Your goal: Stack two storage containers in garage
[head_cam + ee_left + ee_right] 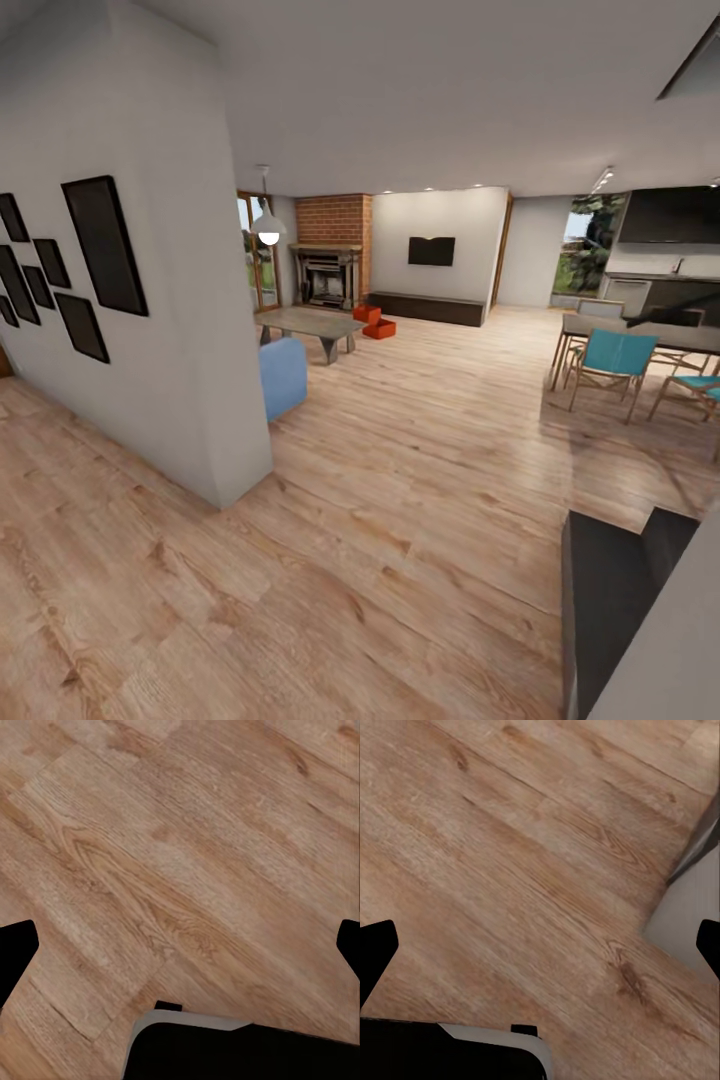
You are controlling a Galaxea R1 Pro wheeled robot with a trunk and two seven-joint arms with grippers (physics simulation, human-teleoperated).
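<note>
Near field: light wood plank floor [400, 560]. Left gripper [180, 945] and right gripper [540, 945] each hang above the planks, dark fingertips [16, 945] spread wide at the frame edges, nothing between them. Middle distance: grey low table [312, 323]. Far field: two orange-red lidless storage containers [374, 322] lie on the floor beside the red brick chimney [333, 218]; contents indiscernible.

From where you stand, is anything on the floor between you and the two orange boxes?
Mostly no. The two storage containers sit far off by the dark bench, with bare wood floor leading to them. The grey table and blue seat stand just left of that path; the dining chairs are off to the right.
</note>
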